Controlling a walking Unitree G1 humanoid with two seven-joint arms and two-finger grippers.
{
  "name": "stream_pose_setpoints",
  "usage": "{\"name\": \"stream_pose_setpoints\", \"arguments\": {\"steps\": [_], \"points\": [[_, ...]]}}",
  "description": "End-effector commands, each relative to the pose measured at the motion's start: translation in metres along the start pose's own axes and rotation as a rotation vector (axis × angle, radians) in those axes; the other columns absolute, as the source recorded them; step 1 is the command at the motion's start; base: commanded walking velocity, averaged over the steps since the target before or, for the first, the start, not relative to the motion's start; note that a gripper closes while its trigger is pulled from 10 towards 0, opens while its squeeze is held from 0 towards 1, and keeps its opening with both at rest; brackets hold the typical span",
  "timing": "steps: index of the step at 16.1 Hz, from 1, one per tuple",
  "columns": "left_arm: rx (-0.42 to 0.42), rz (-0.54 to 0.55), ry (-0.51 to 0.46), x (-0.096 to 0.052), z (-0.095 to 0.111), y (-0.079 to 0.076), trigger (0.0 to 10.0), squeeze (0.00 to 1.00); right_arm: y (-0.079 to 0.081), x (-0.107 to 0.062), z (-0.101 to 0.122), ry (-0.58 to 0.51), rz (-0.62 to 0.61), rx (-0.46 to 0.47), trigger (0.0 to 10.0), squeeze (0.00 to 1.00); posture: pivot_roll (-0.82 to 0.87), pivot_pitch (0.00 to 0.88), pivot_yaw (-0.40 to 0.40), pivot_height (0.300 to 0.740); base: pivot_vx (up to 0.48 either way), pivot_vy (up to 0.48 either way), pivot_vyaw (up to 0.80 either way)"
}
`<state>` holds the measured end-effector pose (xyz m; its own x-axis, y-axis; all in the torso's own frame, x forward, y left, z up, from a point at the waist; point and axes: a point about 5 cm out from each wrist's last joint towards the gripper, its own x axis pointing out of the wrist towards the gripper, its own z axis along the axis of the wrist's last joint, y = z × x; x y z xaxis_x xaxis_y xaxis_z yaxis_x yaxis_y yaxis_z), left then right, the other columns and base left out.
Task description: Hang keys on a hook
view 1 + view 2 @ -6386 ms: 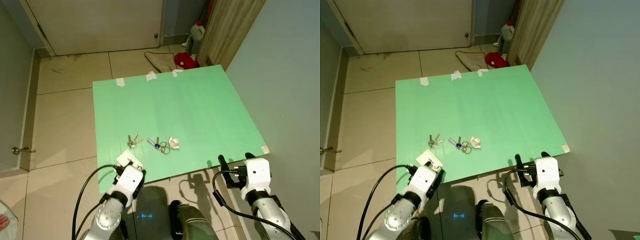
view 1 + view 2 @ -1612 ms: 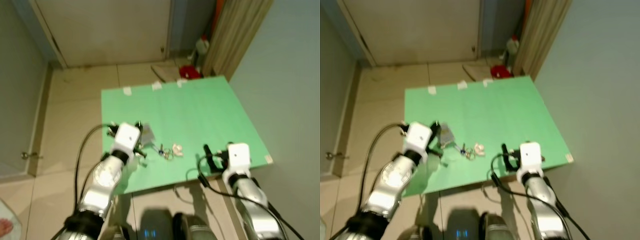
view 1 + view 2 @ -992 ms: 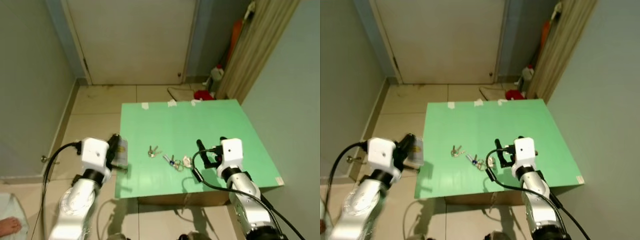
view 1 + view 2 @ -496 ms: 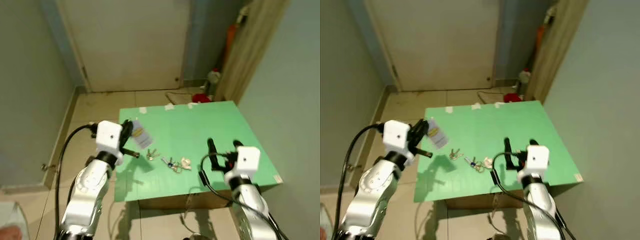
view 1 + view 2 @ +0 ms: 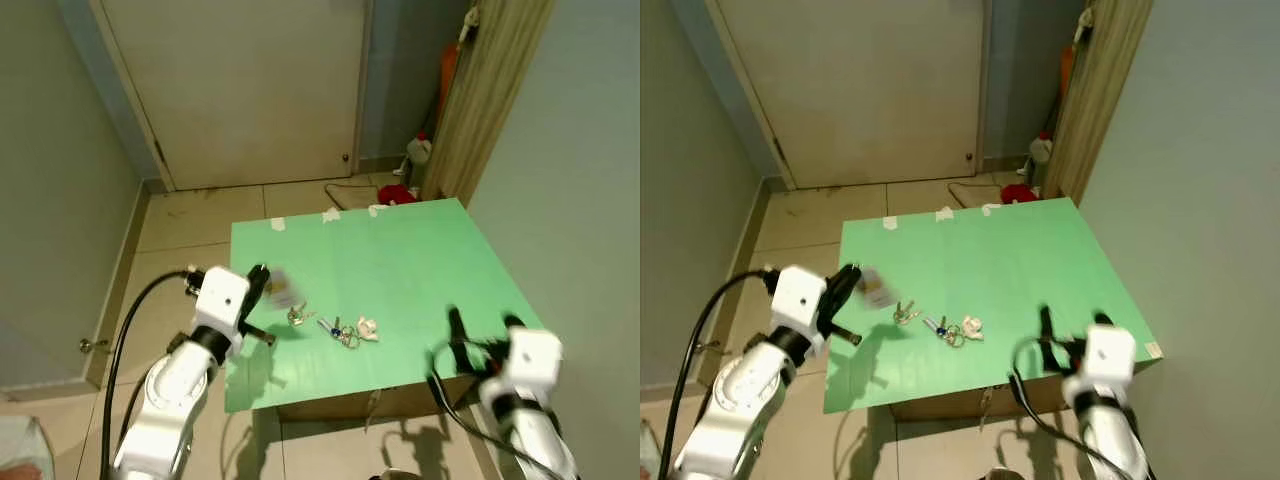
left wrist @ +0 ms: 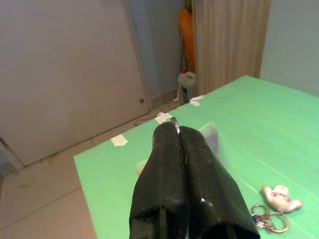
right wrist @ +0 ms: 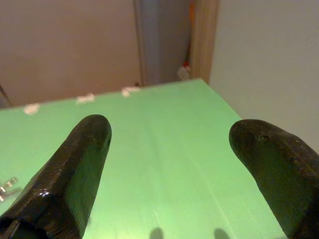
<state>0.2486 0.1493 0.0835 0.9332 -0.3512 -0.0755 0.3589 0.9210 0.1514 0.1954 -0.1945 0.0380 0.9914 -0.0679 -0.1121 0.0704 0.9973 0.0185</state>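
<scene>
Centrally, a green board (image 5: pixel 400 260) lies flat on a low base, set on a tiled floor (image 5: pixel 180 225) in a small room. Strips of tape (image 5: pixel 330 214) mark the board's far edge. Beyond that edge stands a closed door (image 5: pixel 240 90); to the door's right, near a wooden panel (image 5: pixel 495 90), are a white bottle (image 5: pixel 418 152) and a red cloth (image 5: pixel 398 193) on the floor. Near the board's front edge lie two sets of keys: a small bunch (image 5: pixel 297 316), and just beside it a ringed bunch (image 5: pixel 342 331) with a pale charm (image 5: pixel 367 327). The left gripper (image 5: pixel 262 280) hovers over the board's left edge, beside the small bunch, its fingers (image 6: pixel 179 164) pressed together on a thin metal ring (image 6: pixel 174 123) from which a blurred pale tag (image 5: pixel 283 291) hangs. The right gripper (image 5: pixel 482 322) hangs at the board's front right corner, its fingers (image 7: pixel 75 164) spread wide apart with nothing between them.
</scene>
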Motion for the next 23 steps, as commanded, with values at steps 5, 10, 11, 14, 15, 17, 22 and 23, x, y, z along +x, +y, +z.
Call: {"name": "stream_pose_setpoints", "arguments": {"steps": [5,10,11,14,15,17,22,23], "points": [[0.017,-0.009,-0.015,0.017,0.005,-0.013,0.0,0.0,0.009,0.022,0.01,-0.041,0.025,0.025,10.0,0.0,-0.12,0.0,0.045,0.74,0.0,0.0,0.0],[0.026,0.005,-0.038,0.035,0.016,-0.009,0.0,0.0,0.021,0.038,0.014,-0.047,0.081,0.02,10.0,0.0,-0.12,0.0,0.053,0.74,0.0,0.0,0.0],[0.027,0.011,-0.057,0.042,0.022,-0.01,0.0,0.0,0.021,0.04,0.015,-0.052,0.078,0.021,10.0,0.0,-0.12,0.0,0.054,0.74,0.0,0.0,0.0],[0.008,0.005,-0.073,0.049,0.027,-0.016,0.0,0.0,0.018,0.04,0.016,-0.056,0.075,0.016,10.0,0.0,-0.14,0.0,0.052,0.74,-0.438,0.0,0.0],[0.004,0.005,-0.073,0.05,0.027,-0.016,0.0,0.0,0.018,0.041,0.017,-0.056,0.074,0.016,10.0,0.0,-0.14,0.0,0.051,0.74,-0.461,0.0,0.0],[-0.019,0.016,-0.079,0.054,0.028,-0.014,0.0,0.0,0.018,0.043,0.018,-0.056,0.07,0.017,10.0,0.0,-0.13,0.0,0.054,0.74,-0.478,0.0,0.0],[-0.024,0.015,-0.082,0.059,0.03,-0.013,0.0,0.0,0.021,0.042,0.017,-0.054,0.067,0.022,10.0,0.0,-0.14,0.0,0.06,0.74,-0.46,0.0,0.0],[-0.028,0.013,-0.081,0.06,0.03,-0.013,0.0,0.0,0.021,0.041,0.017,-0.052,0.066,0.022,10.0,0.0,-0.15,0.0,0.062,0.74,-0.368,0.0,0.0]]}}
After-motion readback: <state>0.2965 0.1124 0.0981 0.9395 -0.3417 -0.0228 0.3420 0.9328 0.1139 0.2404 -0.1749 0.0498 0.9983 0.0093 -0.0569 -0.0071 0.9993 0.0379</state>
